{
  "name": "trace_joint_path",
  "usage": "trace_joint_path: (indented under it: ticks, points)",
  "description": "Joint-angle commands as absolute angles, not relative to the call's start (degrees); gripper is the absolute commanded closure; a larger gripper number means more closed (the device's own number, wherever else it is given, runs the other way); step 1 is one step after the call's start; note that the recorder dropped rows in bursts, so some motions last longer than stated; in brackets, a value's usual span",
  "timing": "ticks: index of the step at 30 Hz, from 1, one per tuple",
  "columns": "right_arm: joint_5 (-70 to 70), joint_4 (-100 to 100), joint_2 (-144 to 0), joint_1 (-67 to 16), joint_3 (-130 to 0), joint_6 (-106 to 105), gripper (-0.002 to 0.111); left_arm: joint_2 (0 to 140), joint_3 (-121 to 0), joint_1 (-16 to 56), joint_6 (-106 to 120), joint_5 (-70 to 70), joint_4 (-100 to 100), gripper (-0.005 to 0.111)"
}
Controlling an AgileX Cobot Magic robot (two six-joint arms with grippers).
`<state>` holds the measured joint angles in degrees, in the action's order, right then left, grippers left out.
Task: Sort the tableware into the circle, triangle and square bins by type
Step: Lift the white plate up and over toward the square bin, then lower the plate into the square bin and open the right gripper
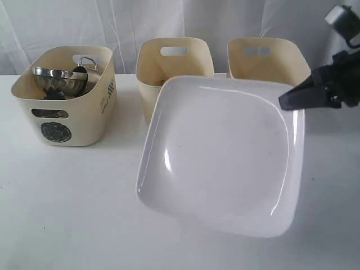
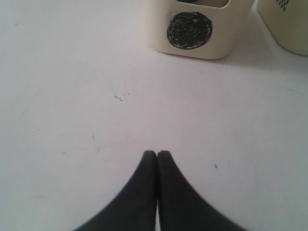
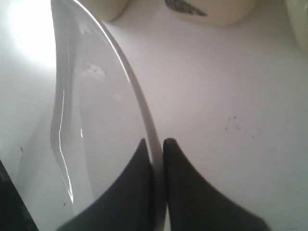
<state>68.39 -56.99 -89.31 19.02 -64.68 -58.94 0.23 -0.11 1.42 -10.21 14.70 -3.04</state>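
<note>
Our right end effector [image 3: 155, 142] pinches the large white plate [image 1: 225, 163] by its rim, not yet binned, while we see the steel bowl [image 1: 56, 79] already in the circle bin [image 1: 84, 125].

This looks like a robot test lab set up for recording, not a home kitchen. A bare white table [image 1: 67, 225] stands in front of a backdrop of draped white cloth [image 1: 56, 28]. A cream tub [image 1: 90, 112] near the far left corner has a hand-scribbled black circle [image 1: 55, 132] on its front. A second tub [image 1: 147, 84] and a third tub [image 1: 295, 64] stand along the far edge, and a black robot arm [image 1: 340, 79] reaches in over the right edge.
</note>
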Motion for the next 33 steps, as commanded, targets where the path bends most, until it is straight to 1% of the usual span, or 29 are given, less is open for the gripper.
trace_joint_path:
  ticks: [1, 5, 8, 11, 14, 18, 20, 24, 33]
  points:
    - [69.96, -59.99, -87.76, 20.16, -70.88, -54.69, 0.108, 0.00, 0.00, 1.25, -10.30, 14.66, -3.01, 0.107]
    - [61.31, -59.99, -87.76, 21.27, -75.76, -50.61, 0.108, 0.00, 0.00, 1.25, -10.30, 14.66, -3.01, 0.107]
    - [57.67, -59.99, -87.87, 22.43, -79.06, -49.64, 0.108, 0.00, 0.00, 1.25, -10.30, 14.66, -3.01, 0.107]
    - [46.98, -59.84, -88.34, 22.99, -81.72, -49.24, 0.108, 0.00, 0.00, 1.25, -10.30, 14.66, -3.01, 0.107]
    - [41.13, -61.08, -88.90, 22.99, -83.03, -48.43, 0.108, 0.00, 0.00, 1.25, -10.30, 14.66, -3.01, 0.107]
    - [23.90, -62.05, -90.99, 22.99, -85.52, -48.31, 0.108, 0.00, 0.00, 1.25, -10.30, 14.66, -3.01, 0.107]
    - [17.94, -62.16, -92.61, 22.99, -85.77, -48.31, 0.108, 0.00, 0.00, 1.25, -10.30, 14.66, -3.01, 0.107]
    - [15.51, -62.16, -97.58, 22.60, -86.85, -49.87, 0.108, 0.00, 0.00, 1.25, -10.30, 14.66, -3.01, 0.107]
    - [9.04, -62.03, -106.84, 17.30, -86.85, -55.48, 0.108, 0.00, 0.00, 1.25, -10.30, 14.66, -3.01, 0.107]
